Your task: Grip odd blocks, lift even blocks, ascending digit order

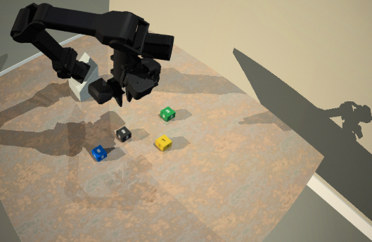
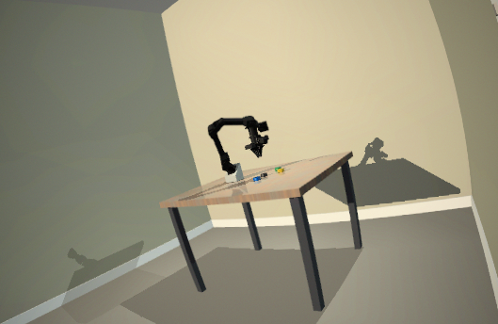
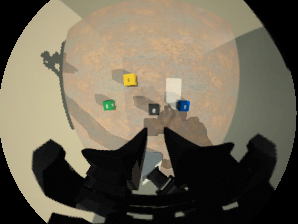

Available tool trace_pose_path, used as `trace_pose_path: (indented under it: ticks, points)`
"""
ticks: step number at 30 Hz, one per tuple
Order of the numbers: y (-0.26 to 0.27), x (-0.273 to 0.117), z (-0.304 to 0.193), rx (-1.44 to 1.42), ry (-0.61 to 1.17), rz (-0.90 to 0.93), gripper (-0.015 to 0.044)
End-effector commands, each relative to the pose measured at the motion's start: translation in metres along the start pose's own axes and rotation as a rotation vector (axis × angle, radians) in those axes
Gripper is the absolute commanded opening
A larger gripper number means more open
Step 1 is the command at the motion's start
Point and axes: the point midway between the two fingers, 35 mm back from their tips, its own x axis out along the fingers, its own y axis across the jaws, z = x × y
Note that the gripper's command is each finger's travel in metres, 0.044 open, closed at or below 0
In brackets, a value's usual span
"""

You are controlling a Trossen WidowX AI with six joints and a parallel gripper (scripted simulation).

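My gripper (image 1: 124, 101) (image 2: 259, 155) (image 3: 155, 129) hangs high above the table, pointing down. Its fingers are apart by a small gap with nothing between them. A yellow block (image 1: 163, 143) (image 2: 280, 170) (image 3: 130, 80) shows what looks like a 1. A black block (image 1: 124, 134) (image 2: 264, 175) (image 3: 154, 109) shows what looks like a 2; it lies just beyond the fingertips in the wrist view. A green block (image 1: 167, 114) (image 3: 109, 105) and a blue block (image 1: 99, 153) (image 2: 257, 179) (image 3: 183, 105) carry digits too blurred to read surely. All four blocks rest on the table, apart from each other.
The table (image 1: 217, 183) (image 2: 291, 186) has a mottled brown top. The arm's pale base (image 1: 80, 88) (image 2: 233, 175) stands at the back left in the top view. The arm's shadows cross the table near the black and blue blocks.
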Motion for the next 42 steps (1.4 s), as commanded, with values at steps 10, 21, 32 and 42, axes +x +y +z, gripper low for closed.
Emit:
trace_pose_path:
  ticks: [10,21,32,42]
  points:
    - [-0.002,0.083,-0.007,0.006,0.003,0.002,0.0383]
    - [-0.002,0.095,-0.006,0.006,0.003,0.002,0.04]
    - [-0.002,0.112,-0.006,0.006,0.003,0.001,0.04]
    - [-0.002,0.119,-0.007,0.006,0.003,0.0,0.0295]
